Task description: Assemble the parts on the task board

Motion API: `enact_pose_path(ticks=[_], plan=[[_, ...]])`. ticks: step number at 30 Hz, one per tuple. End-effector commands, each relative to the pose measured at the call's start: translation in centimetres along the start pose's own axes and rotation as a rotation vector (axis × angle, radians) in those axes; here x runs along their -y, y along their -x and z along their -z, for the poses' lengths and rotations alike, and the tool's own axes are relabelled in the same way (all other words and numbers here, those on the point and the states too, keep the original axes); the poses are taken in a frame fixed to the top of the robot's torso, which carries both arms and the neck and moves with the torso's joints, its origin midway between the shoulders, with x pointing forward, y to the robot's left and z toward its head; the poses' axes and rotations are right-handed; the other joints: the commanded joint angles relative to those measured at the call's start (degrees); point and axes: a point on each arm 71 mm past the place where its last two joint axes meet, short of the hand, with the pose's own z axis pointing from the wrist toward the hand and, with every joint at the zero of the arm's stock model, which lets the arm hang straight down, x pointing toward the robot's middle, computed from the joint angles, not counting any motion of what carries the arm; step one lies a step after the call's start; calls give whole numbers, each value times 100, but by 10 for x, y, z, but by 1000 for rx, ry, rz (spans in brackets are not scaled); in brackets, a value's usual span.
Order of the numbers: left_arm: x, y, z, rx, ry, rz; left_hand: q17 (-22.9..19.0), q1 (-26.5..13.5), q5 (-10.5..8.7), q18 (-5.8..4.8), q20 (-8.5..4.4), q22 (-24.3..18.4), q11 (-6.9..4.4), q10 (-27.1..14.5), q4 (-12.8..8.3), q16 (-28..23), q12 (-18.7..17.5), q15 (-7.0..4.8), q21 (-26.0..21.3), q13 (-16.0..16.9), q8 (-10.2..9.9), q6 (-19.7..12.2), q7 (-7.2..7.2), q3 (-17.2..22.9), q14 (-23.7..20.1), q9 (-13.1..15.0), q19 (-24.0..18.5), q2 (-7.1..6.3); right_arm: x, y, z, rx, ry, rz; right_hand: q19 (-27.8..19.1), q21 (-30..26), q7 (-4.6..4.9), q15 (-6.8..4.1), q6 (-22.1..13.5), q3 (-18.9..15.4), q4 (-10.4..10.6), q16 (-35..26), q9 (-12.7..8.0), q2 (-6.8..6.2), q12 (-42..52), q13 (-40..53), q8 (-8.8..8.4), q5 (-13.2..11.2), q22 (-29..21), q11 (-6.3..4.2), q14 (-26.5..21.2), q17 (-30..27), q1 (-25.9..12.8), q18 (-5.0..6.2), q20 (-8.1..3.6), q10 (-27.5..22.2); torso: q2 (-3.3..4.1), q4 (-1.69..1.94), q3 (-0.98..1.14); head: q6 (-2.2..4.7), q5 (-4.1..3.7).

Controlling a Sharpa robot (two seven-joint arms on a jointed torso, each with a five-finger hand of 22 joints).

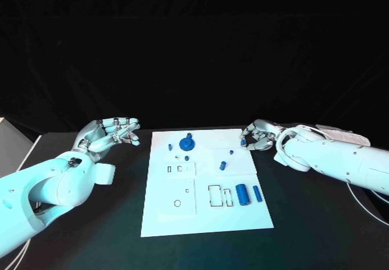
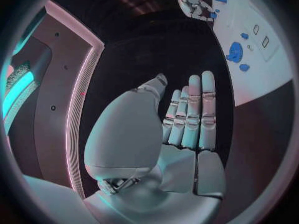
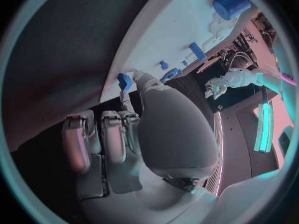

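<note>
We see our right hand (image 1: 258, 138) at the upper right corner of the task board (image 1: 162, 219), and the right wrist view shows a small blue part (image 3: 124, 80) pinched at its fingertips, the other fingers curled in. The board's open slots lie down and to the left of that hand in the head view, so it is the nearer one for a placement. Our left hand (image 1: 113, 134) hovers off the board's upper left corner, fingers straight and close together, holding nothing.
</note>
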Motion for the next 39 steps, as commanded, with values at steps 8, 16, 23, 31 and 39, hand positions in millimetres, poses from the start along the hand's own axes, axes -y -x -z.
enact_pose_path(ticks=[8, 16, 23, 31, 39], plan=[[1, -1, 0, -13, -10, 7, 5, -16, 12, 56, -6, 5, -5, -42, -5, 33, -12, 2, 36, 9, -26, 26, 13, 20, -56, -4, -39, 5, 3, -2, 1, -18, -3, 20, 590, 22, 1, 6, 71, 72, -5, 23, 2, 56, 12, 1509, 40, 58, 1509, 49, 596, 1501, 15, -82, 12, 598, -4, -16, 0, -23, 6], [1, -1, 0, -12, -8, 6, 5, -16, 12, 56, -6, 5, -5, -42, -5, 33, -12, 2, 36, 9, -26, 26, 13, 20, -56, -4, -39, 5, 5, -1, 1, -14, -8, 23, 590, 22, 3, 6, 85, 121, 8, 24, -2, 88, 12, 1509, 42, 79, 1509, 50, 597, 1504, 12, -82, 12, 598, -7, -6, -2, -26, 0], [1, -1, 0, -12, -7, 6, 10, -14, 12, 57, -5, 16, -4, -45, -9, 39, -14, 2, 53, 8, -29, 27, 15, 27, -59, -4, -50, 10, 4, -1, 0, -15, -5, 23, 590, 22, -1, 1, 115, 271, -15, 25, -12, 131, 12, 1509, 43, 137, 1509, 47, 598, 1507, 56, -82, 9, 598, -3, -14, -1, -5, -3], [1, -1, 0, -12, -5, 6, 10, -14, 12, 57, -5, 16, -4, -45, -9, 39, -14, 2, 53, 8, -29, 27, 15, 27, -59, -4, -50, 10, 1, -3, -3, -19, -1, 23, 590, 22, -9, -7, 158, 422, -50, 25, -18, 170, 12, 1509, 51, 121, 1509, 39, 598, 1507, 83, -82, 1, 598, -9, -5, -6, -23, -18], [1, -1, 0, -11, -5, 5, 10, -14, 12, 57, -5, 16, -4, -45, -9, 39, -14, 2, 53, 8, -29, 27, 15, 27, -59, -4, -50, 10, -2, -5, -5, -18, 1, 22, 590, 22, -20, -13, 202, 492, -67, 25, -16, 182, 12, 1509, 67, 103, 1509, 31, 598, 1507, 79, -82, -2, 598, -5, -11, -2, -20, -24]])
